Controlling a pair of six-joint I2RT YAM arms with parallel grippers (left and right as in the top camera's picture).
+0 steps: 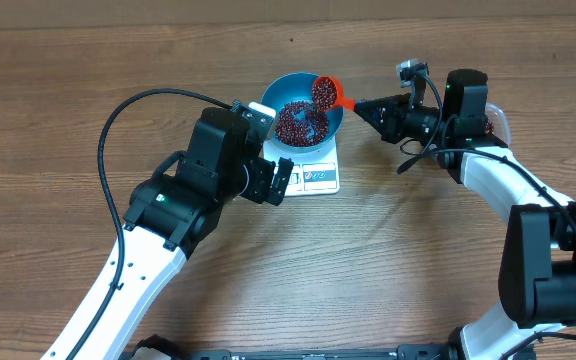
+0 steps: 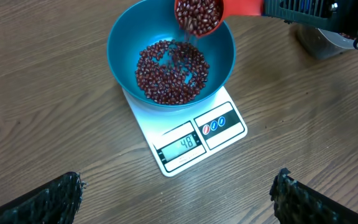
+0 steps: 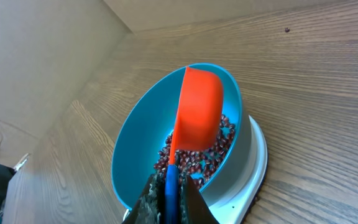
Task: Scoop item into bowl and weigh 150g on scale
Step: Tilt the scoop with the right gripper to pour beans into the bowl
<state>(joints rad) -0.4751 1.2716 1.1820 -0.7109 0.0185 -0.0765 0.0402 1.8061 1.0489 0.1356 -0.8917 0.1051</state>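
Well, bare wooden table lies open on both sides of the left gripper, whose jaws stand spread wide, just short of the scale's display edge. Ahead of them the blue bowl sits on the scale, dark red beans covering its floor. The right gripper, jaws pinching the handle of an orange scoop, reaches in from the far side and holds the bean-filled scoop tilted over the bowl's rim.

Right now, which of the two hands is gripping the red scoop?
The right hand, shut on the handle of the red scoop, which it holds tilted over the blue bowl. The left hand is wide open and empty, near the scale.
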